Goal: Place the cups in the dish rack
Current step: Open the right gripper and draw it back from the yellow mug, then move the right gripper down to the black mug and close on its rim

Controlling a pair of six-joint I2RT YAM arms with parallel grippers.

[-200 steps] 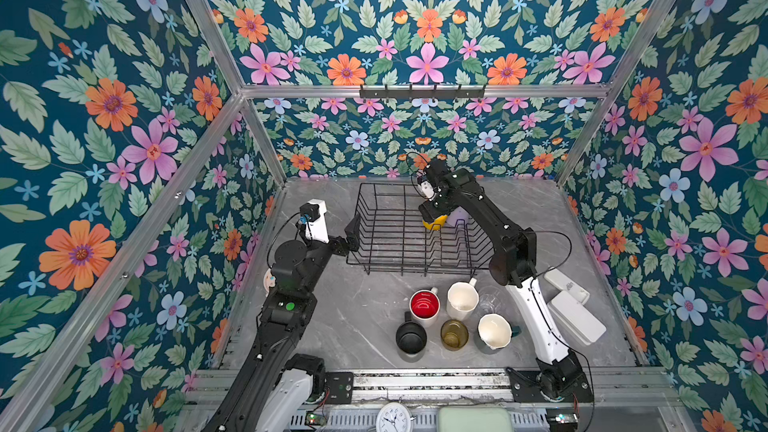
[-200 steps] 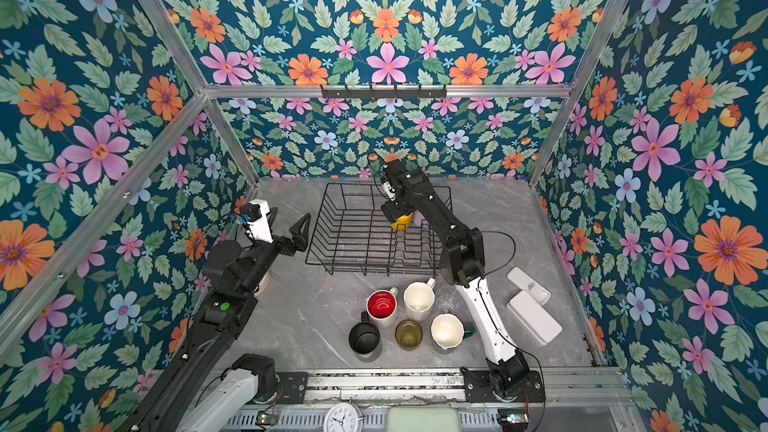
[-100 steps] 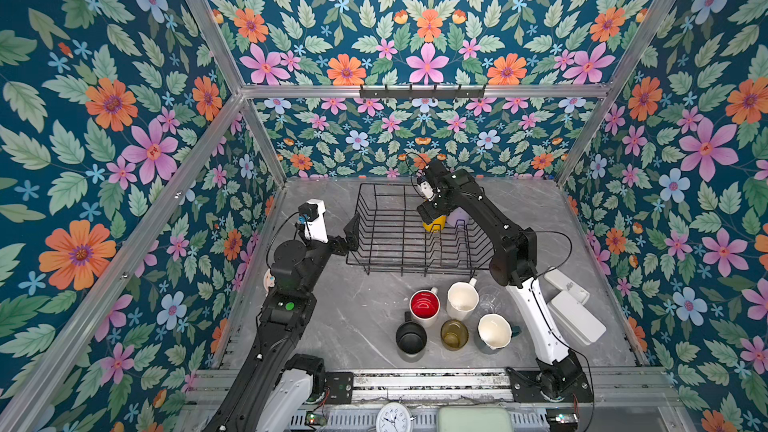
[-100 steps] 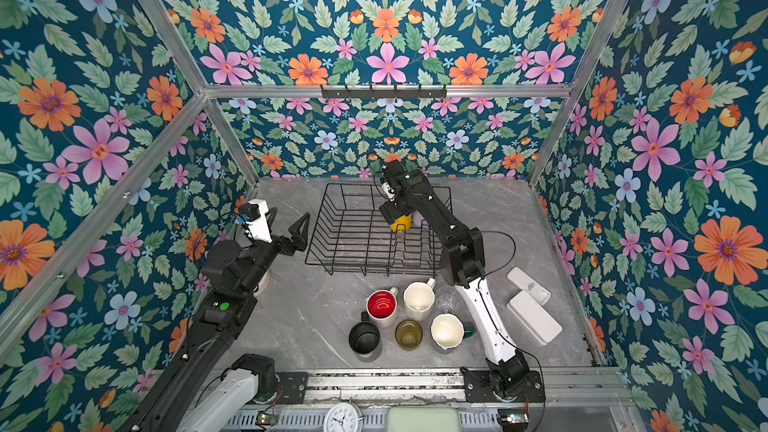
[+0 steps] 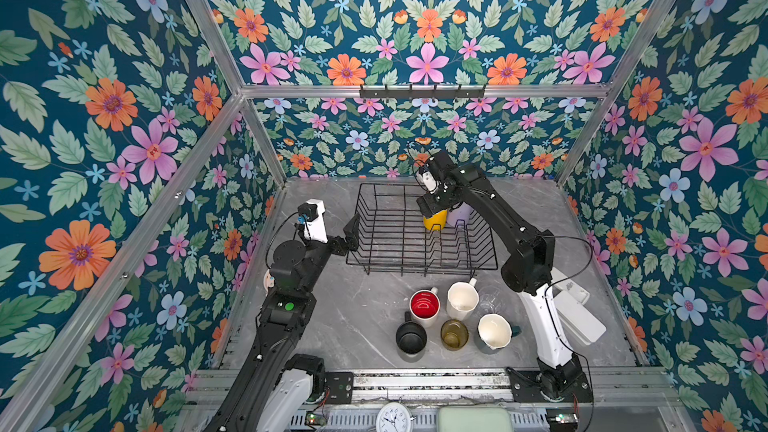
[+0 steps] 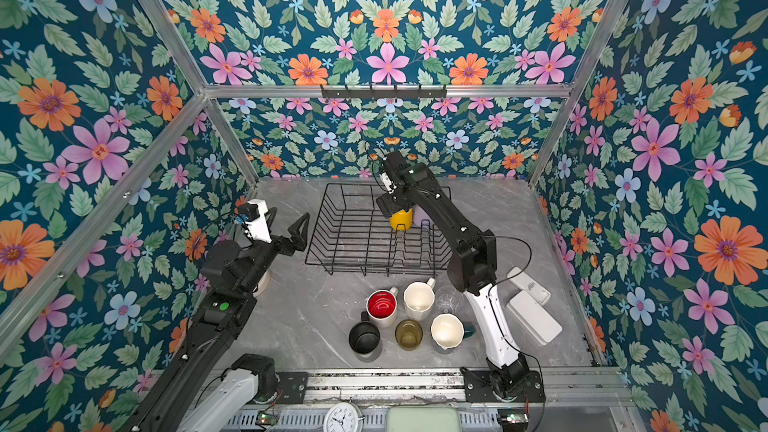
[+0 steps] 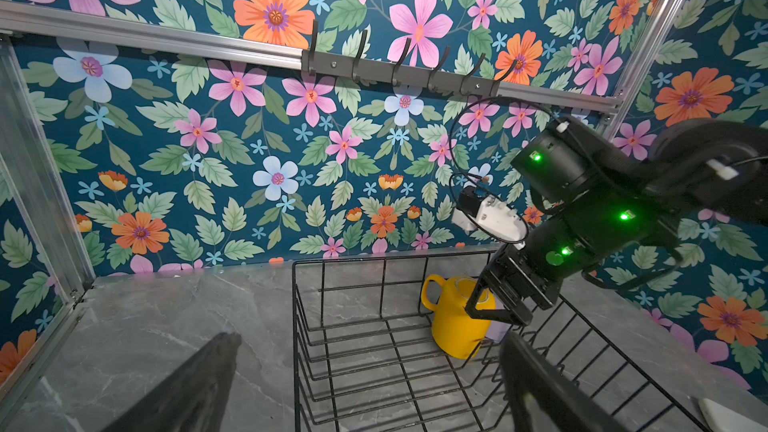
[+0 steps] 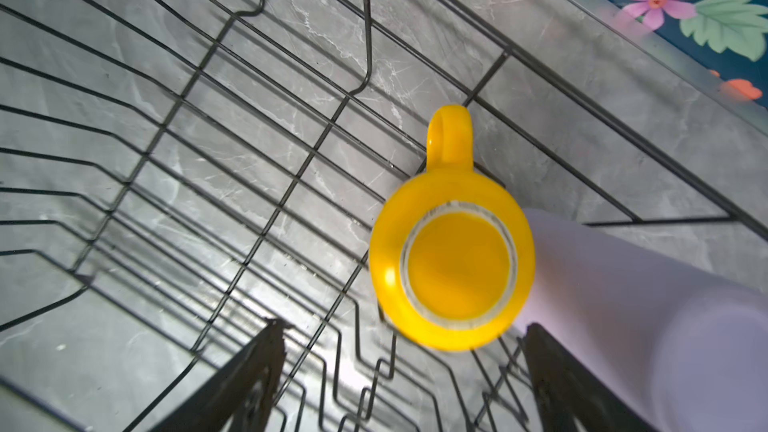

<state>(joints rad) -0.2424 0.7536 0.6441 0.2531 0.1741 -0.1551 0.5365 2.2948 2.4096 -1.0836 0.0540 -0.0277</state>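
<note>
Right wrist view is showing the right pincer hanging open over the dish rack, its two dark fingers spreading wider than the yellow mug below them and not gripping it. The mug is glossy and bright yellow, with a pale unglazed ring around its base. It is standing upside down on the rack's wire floor in the far right corner, base facing up, long axis running vertically, and its loop handle is jutting out level over the wires. The lilac tumbler is standing just beside it inside the rack. The left pincer is waiting near the rack's left wall, fingers wide apart and holding nothing. In front of the rack, six cups are sitting mouth up in a cluster on the grey marbled surface: the white mug with red inside, cream mug, clear glass, black mug, amber glass and teal mug with white inside.
</note>
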